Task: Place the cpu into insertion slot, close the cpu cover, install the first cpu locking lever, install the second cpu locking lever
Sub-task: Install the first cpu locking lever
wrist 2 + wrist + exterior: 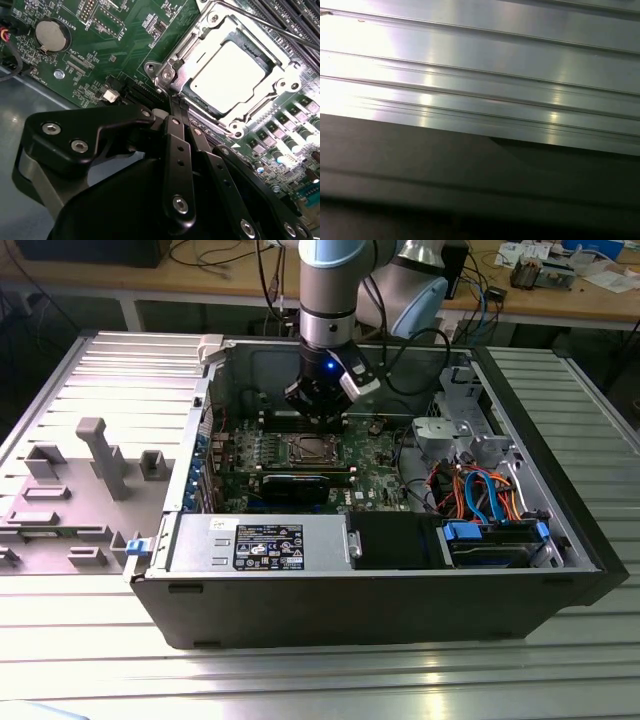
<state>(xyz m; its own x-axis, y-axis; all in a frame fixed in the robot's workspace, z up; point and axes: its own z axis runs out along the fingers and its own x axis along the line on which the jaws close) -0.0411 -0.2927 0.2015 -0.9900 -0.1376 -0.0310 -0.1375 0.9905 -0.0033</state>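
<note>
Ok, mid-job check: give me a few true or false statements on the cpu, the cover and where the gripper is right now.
1. The cpu lies in the insertion slot. True.
2. The cpu cover stands raised off the socket. False: it lies flat around the chip.
3. The gripper holds the cpu. False: it holds no chip; its fingers are together beside the socket.
4. In the exterior view the gripper is inside the computer case, above the motherboard. True.

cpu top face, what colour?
Pale silvery metal; the cpu shows best in the second wrist view, seated under the cpu cover.
</note>
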